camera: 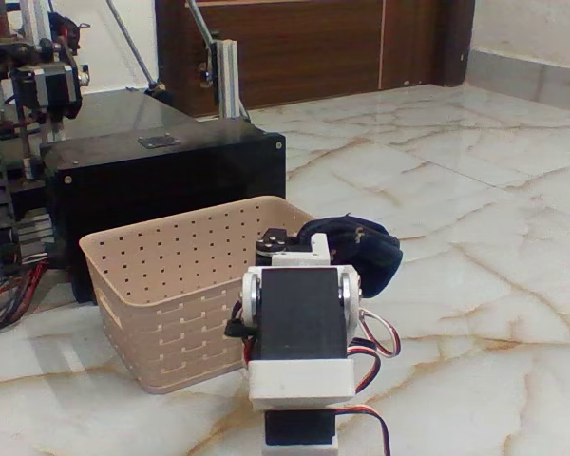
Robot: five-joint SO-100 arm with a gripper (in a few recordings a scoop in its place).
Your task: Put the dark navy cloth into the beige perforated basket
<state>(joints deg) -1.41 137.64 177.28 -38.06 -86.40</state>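
Fixed view showed the arm (299,332) from behind, white and black servo blocks stacked upright at bottom centre, wires looping off its right side, upper link reaching away from the camera toward the basket (185,285). Cloth (361,249) was a dark wad sitting high at the far end of the arm, just off the basket's right corner and above rim level, so judged lifted rather than lying on the surface (475,237). Pincer was hidden behind the wrist block and the cloth; couldn't tell from the picture whether it was spread or clamped, though the cloth hanging up there suggested it was being pinched. Cloth looked beside the basket opening, not yet over it; a fold drooped down on the right. Basket stood upright, open top, seemingly nothing inside as far as the near wall allowed. Black box (161,180) sat right behind the basket, touching or nearly so, hard to say. Judged step: carry in progress, needing a shift left in picture before release, else the wad could catch the rim and fall outside.
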